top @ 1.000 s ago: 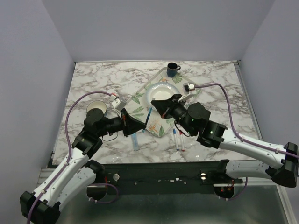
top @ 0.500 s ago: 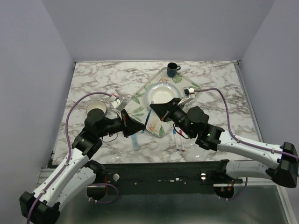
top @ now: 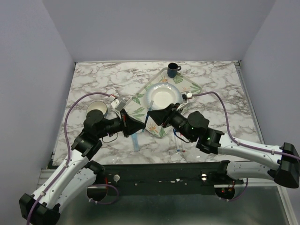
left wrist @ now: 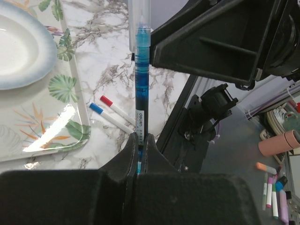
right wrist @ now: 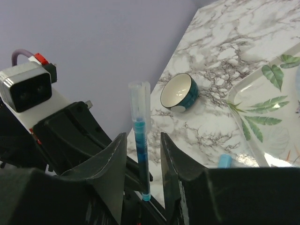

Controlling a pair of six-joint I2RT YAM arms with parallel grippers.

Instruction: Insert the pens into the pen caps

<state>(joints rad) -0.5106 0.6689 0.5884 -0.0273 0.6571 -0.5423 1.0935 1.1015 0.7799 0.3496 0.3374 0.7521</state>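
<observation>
Marble surface, pale lilac walls round it. Dark blue pen is up off the surface, over the near-left edge of the leaf-print tray. Its tail is pinched hard in the left claw. Clear cap sits over the pen's far end; it looks on, but I cannot tell how deep. Right claw straddles the barrel below the cap, jaws parted narrowly with a gap on each side, gripping nothing. Two white markers, one red-ended and one blue-ended, lie on the surface just off the tray's near edge. Light-blue marker lies off the tray's near-left side. Step in hand, as I judge it: finishing this capping. To do it well, keep the left grip firm and the pen steady, draw the right claw off without brushing the cap, then check the seating. If it looks shallow, press the cap straight along the barrel, not at an angle.
</observation>
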